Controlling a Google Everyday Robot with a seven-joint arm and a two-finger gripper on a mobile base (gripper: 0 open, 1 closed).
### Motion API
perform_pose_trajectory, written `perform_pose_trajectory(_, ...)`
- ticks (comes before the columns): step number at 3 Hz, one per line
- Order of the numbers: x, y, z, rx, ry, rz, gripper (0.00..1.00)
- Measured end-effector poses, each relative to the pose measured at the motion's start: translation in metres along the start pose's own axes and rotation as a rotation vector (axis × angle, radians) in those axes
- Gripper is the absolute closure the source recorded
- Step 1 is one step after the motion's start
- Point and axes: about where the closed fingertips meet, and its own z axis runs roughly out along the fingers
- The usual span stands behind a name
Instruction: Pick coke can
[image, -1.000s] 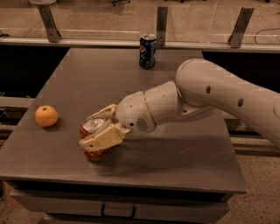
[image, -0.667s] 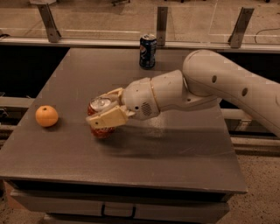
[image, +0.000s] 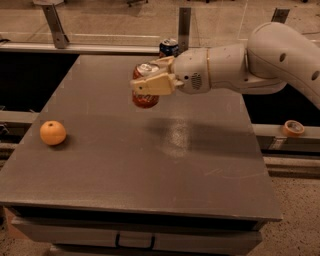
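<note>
The near finger (image: 152, 85) of the gripper (image: 143, 75) is covering the middle of the coke can (image: 145, 101). Only scraps of white script on red are showing, and no word is reading clearly. The fingers are pinching the can from both sides and holding it upright in the air above the far half of the table (image: 150, 170). Its silver top is peeking out above the finger.

At the table's far edge a blue can (image: 168, 47) is standing, its lower part hidden behind the gripper and its label illegible. An orange (image: 53, 132) is sitting near the table's left edge. The arm (image: 280, 55) is running out of view past the table's right side.
</note>
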Motion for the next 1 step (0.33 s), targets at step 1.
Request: perform_pose_trajectory(1, -0.0053, -0.0064, -0.0068, 0.018, -0.005, -0.001, 1.0)
